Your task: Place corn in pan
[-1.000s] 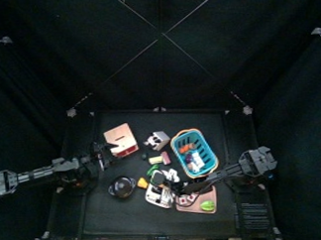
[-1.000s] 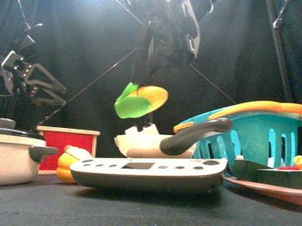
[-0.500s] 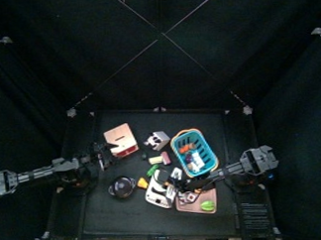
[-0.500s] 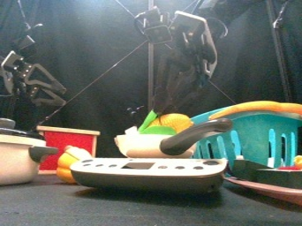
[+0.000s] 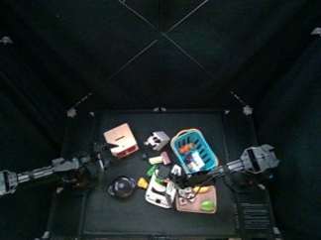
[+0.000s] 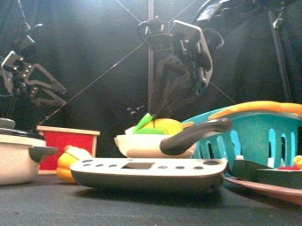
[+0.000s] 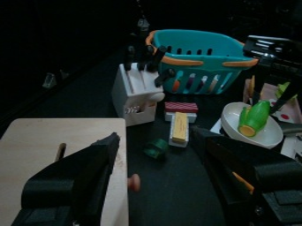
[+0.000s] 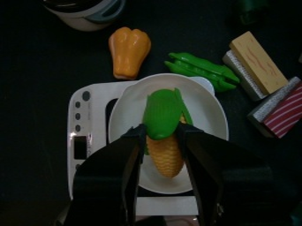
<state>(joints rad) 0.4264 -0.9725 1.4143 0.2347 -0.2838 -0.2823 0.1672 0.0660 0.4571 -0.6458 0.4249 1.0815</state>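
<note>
Corn [image 8: 163, 132] seen lying in white pan [image 8: 200, 110]. Right gripper [image 8: 160, 141] jaws apart, straddling corn. Straight lift advised, corn left undisturbed. Left gripper [image 7: 160, 172] apart, idle.

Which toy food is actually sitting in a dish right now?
The corn, yellow with a green husk, lies in the white dish under the right claw. The orange pepper and green pea pod lie beside it.

The corn [image 8: 164, 135], yellow with a green husk end, lay lengthwise inside the white-lined pan [image 8: 210, 101], just beside the basket [image 6: 253, 129].
</note>
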